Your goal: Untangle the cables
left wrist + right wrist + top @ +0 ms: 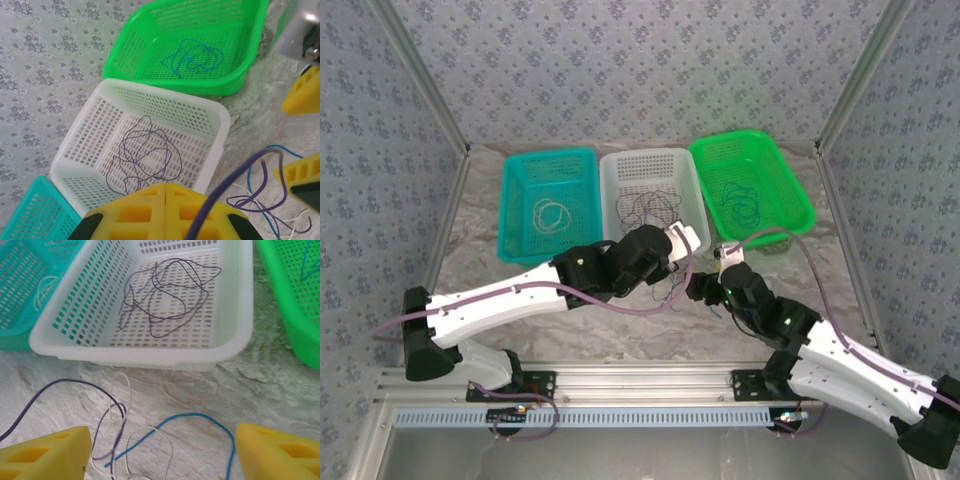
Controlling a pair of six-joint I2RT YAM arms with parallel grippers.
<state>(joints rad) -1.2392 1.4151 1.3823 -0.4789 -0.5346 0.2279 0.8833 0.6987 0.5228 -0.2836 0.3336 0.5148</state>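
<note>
A loose tangle of thin blue, white and dark purple cables [117, 440] lies on the table in front of the white basket [240, 335]. My right gripper [160, 455] hovers over this tangle, open, its yellow fingers [45, 455] wide on either side and touching no wire. My left gripper [166, 210] is shut with a dark purple cable from the tangle between its yellow fingers; it hangs near the white basket's front corner [665, 250], left of the tangle [265, 200]. A purple cable [145, 155] curls inside the white basket, and a blue cable [192, 57] inside the green basket [125, 65].
Three baskets stand in a row at the back: teal [515, 215] holding a white cable [552, 213], white [615, 165] and green [795, 195]. The tangle's dark purple cable [235, 185] crosses in front of my left fingers. Metal frame posts flank the table.
</note>
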